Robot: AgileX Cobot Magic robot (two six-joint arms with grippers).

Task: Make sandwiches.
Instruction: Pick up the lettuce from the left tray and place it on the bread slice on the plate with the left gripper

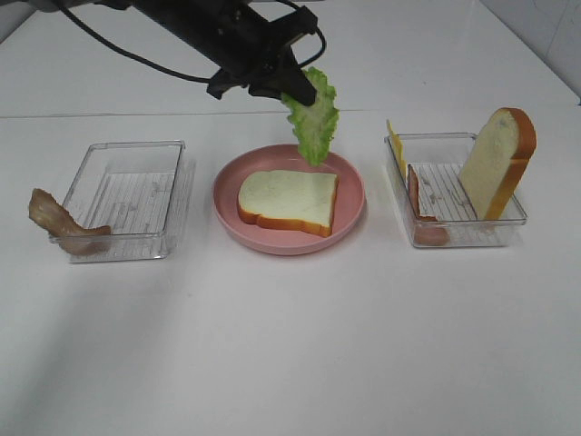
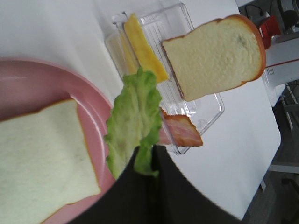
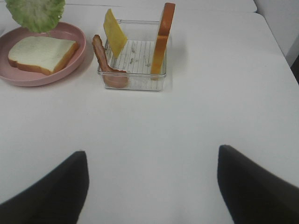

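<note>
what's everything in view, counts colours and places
table: 1, white, underneath
plate: 1, pink, centre
left tray: 1, clear, left of plate
right tray: 1, clear, right of plate
flat bread slice: 1, white, on plate
leaning bread slice: 1, white, in right tray
lettuce: 1, green, hanging above plate
cheese slice: 1, yellow, in right tray
right bacon strip: 1, red-brown, over right tray's corner
left bacon strip: 1, brown, over left tray's corner
left gripper: 1, black, shut on lettuce
right gripper: 1, black, open above table
</note>
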